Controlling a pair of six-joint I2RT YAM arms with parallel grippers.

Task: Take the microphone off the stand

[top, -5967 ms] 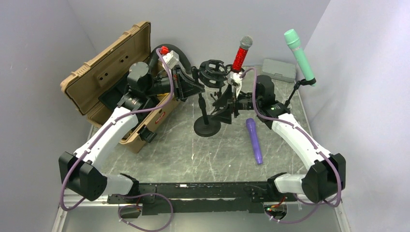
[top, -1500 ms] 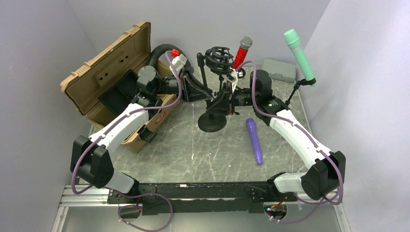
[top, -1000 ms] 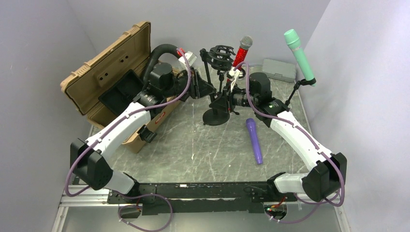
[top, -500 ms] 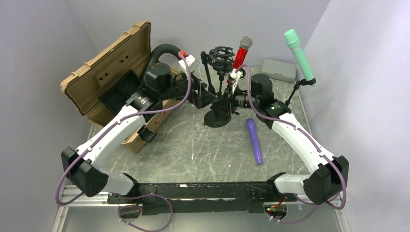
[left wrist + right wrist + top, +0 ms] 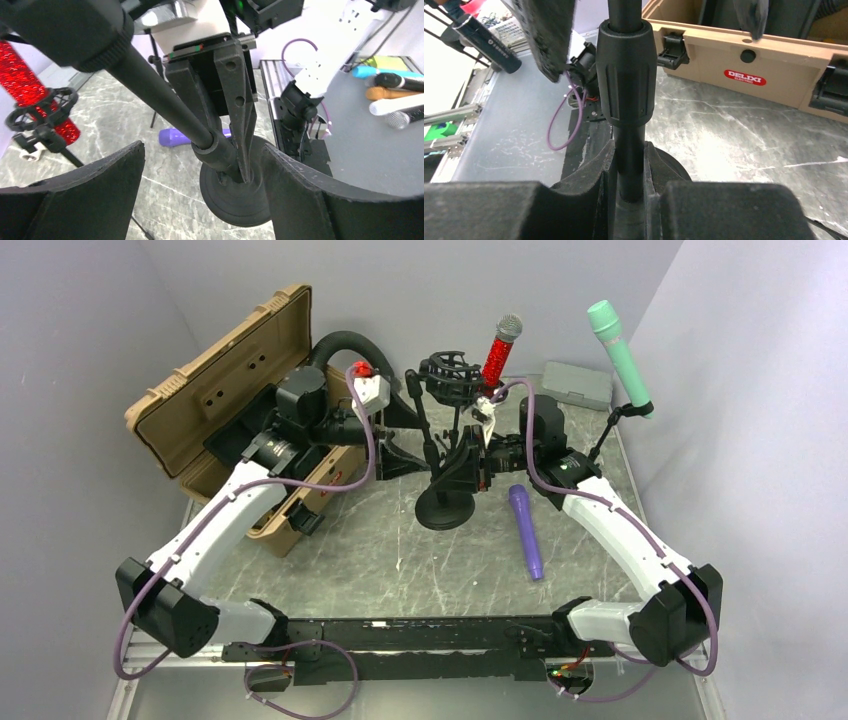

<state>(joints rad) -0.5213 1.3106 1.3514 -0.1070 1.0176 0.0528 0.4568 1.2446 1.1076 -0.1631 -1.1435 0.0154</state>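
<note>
A black stand with a round base and a shock mount on top stands mid-table. My right gripper is shut on its pole. My left gripper is open beside the pole, touching nothing. A red glitter microphone sits in a small stand behind. To the right, a teal microphone sits in another stand. A purple microphone lies on the table.
An open tan case stands at the left, close behind my left arm. A grey box lies at the back right. Several more microphones lie on a grey surface beyond the table.
My left gripper let go of the stand pole, opened and drew back to the left. The right gripper, still shut on the pole, brought the stand's base a little nearer.
</note>
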